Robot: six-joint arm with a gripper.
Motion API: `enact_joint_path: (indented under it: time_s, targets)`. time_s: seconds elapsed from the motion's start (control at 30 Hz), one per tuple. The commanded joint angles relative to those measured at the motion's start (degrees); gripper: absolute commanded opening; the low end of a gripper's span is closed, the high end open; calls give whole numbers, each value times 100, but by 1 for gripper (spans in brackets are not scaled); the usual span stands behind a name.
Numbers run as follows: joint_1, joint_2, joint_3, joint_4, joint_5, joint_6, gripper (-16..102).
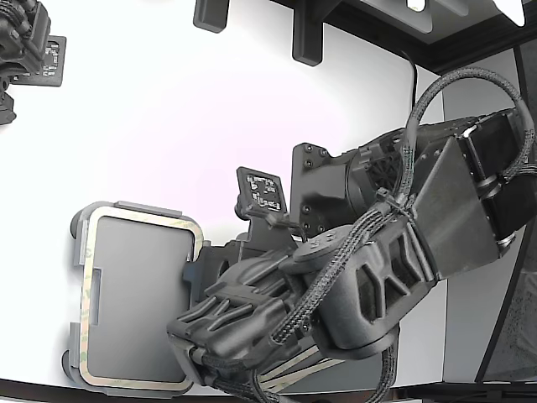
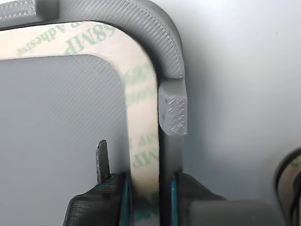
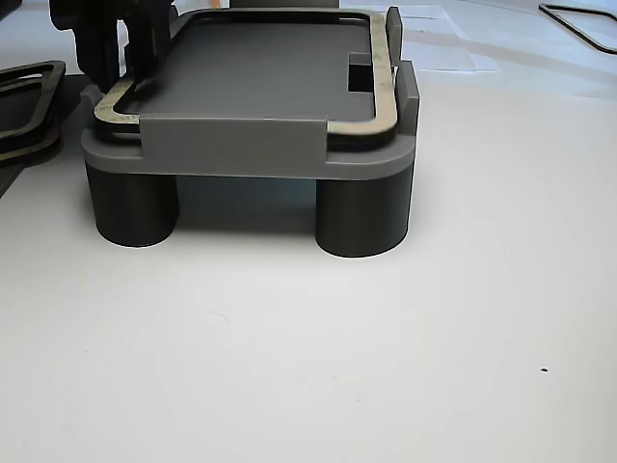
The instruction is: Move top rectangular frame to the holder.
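The thin tan rectangular frame with rounded corners and faint green print (image 1: 138, 220) lies flat in the light grey rectangular holder with raised edge tabs (image 1: 94, 208), following the tray's outline all the way round, with the grey floor showing through its hollow middle. The holder stands on the white table (image 1: 168, 117) near the exterior view's lower left, and the other view shows it raised on short dark round legs (image 3: 362, 217). The big black arm with braided cables (image 1: 377, 252) reaches in from the exterior view's right, and its dark tool (image 2: 149, 195) is down at the holder's near long side. In the wrist view the two jaws stand narrow, one on each side of the frame's strip, with teal pads just beside the strip's edges; whether they actually press on it I cannot tell. One grey raised tab (image 2: 173, 109) sits right against the strip's outer edge just ahead of the jaws, and the holder's curved corner wall (image 2: 160, 37) wraps around the frame's rounded corner. In the other view the frame runs along inside the upright tabs, and more flat frames (image 3: 29, 106) lie on the table beside the holder. A small black-and-white marker plate (image 1: 262, 191) stands up near the wrist.
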Motion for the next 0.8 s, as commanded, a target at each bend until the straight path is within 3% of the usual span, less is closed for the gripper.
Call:
enact_joint_path:
  time_s: [0.0, 0.03, 0.1, 0.3, 0.47, 0.53, 0.67, 0.77]
  targets:
    - [-97, 97, -185, 70, 0, 0, 49]
    - [-97, 79, -211, 70, 18, -18, 87]
    - [-97, 70, -299, 70, 88, -88, 100]
    - [-88, 167, -870, 62, 738, -712, 100]
    - [193, 703, -958, -176, 2320, -2312, 100]
    - [264, 1081, -729, -624, 2654, -3217, 100]
    - [229, 2426, 694, -2188, 2725, -5563, 100]
    - [0, 3313, 1424, -2531, 2470, -6979, 100]
